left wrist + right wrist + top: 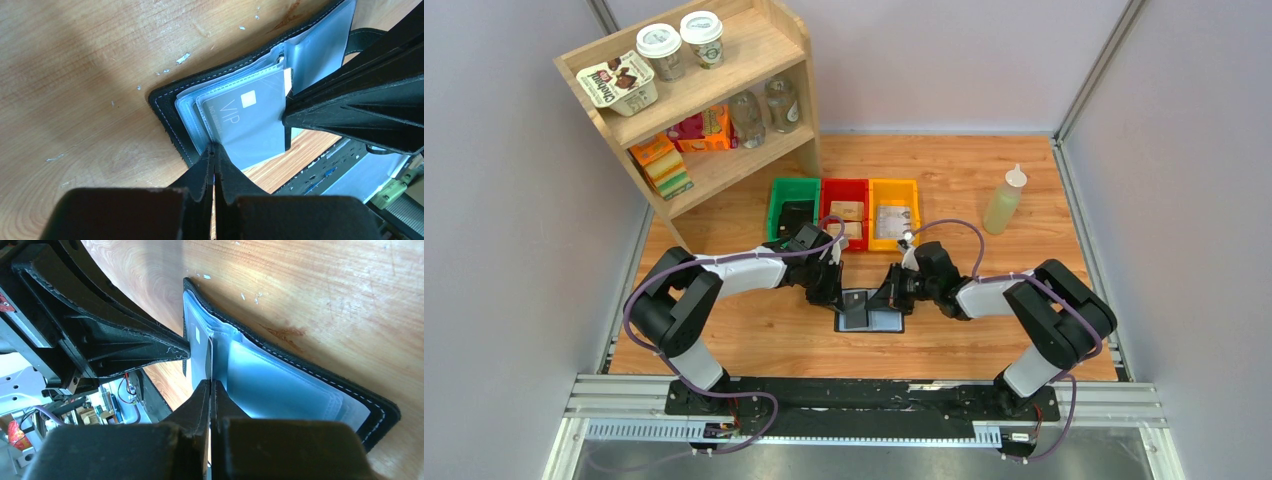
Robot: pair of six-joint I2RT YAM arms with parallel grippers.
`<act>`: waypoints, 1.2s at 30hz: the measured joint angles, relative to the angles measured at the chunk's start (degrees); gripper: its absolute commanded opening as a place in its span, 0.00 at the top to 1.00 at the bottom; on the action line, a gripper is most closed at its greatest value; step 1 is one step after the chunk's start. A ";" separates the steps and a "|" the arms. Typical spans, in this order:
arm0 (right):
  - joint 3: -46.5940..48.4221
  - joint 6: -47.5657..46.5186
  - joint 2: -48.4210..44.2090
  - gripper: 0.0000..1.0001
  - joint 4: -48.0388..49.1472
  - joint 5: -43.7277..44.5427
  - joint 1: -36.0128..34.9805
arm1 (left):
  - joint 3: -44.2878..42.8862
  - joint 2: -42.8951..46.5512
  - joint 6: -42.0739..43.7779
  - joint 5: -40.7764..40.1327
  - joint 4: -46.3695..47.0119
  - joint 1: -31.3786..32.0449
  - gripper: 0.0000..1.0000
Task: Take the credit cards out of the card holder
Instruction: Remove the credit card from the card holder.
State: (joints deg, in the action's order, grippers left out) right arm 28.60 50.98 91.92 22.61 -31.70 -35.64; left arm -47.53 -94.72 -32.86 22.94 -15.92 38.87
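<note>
Squarely beneath & between both claws: card holder (870, 316) lies open, inner face up, on wooden table (984, 340). Left gripper (214, 154) clenched, tips pinching the corner of a clear sleeve at the holder's edge nearest it. Grey "VIP" credit card (250, 122) sits just ahead of those tips, tilted up off the holder. Right gripper (210, 389) likewise clenched, apparently nipping the card's opp. edge; whether sleeve is caught too, can't tell. Claws face each other, tips close, w/ card between.
</note>
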 measured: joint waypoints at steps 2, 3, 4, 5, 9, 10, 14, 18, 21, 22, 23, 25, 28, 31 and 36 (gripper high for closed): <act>-0.07 -0.11 -0.11 1.00 0.00 -0.20 0.15 | 0.00 0.00 0.00 0.00 0.02 0.00 1.00; -0.07 -0.28 -0.37 1.00 -0.04 -0.35 0.22 | 0.00 0.00 0.00 0.00 0.00 0.00 1.00; -0.07 -0.50 -0.68 1.00 -0.22 -0.39 0.39 | 0.00 0.00 0.00 0.00 0.02 0.00 1.00; -0.07 -0.83 -1.20 1.00 -0.59 -0.48 0.57 | 0.00 0.00 0.02 0.00 0.02 0.00 1.00; -0.11 -2.14 -3.41 1.00 -2.08 -1.33 1.62 | 0.00 0.00 0.02 0.02 0.02 0.00 1.00; -0.11 -2.45 -3.54 1.00 -2.27 -1.62 1.88 | 0.00 0.00 0.02 0.02 0.02 0.00 1.00; -0.11 -2.91 -3.43 0.94 -2.62 -2.67 2.43 | 0.00 0.00 0.02 0.02 0.02 0.00 1.00; -0.11 -2.45 -1.31 0.82 -1.25 -3.85 2.47 | 0.00 0.00 0.02 0.04 0.04 0.00 1.00; -0.11 -1.81 0.90 0.81 -0.11 -4.87 2.47 | 0.00 0.00 0.02 0.04 0.04 0.00 1.00; -0.09 -1.55 1.51 0.81 0.26 -5.25 2.45 | 0.00 0.00 0.02 0.04 0.04 0.00 1.00; -0.02 -1.44 1.86 0.83 0.48 -5.46 2.45 | 0.00 0.00 0.04 0.04 0.04 0.00 1.00; 0.11 -1.31 2.47 0.90 0.92 -5.84 2.43 | 0.00 0.00 0.04 0.04 0.04 0.00 1.00; 0.31 -1.20 3.26 0.99 1.40 -6.21 2.38 | 0.00 0.00 0.04 0.04 0.04 0.00 1.00; 0.31 -1.09 3.30 1.00 1.73 -6.93 2.43 | 0.00 0.00 0.04 0.04 0.04 0.00 1.00; 0.28 -2.32 0.31 1.00 -0.83 -7.08 3.56 | 0.00 0.00 0.04 0.04 0.04 0.00 1.00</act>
State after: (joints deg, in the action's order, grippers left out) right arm 28.88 48.66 92.23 21.78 -38.79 -32.08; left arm -47.53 -94.72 -32.82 22.98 -15.88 38.87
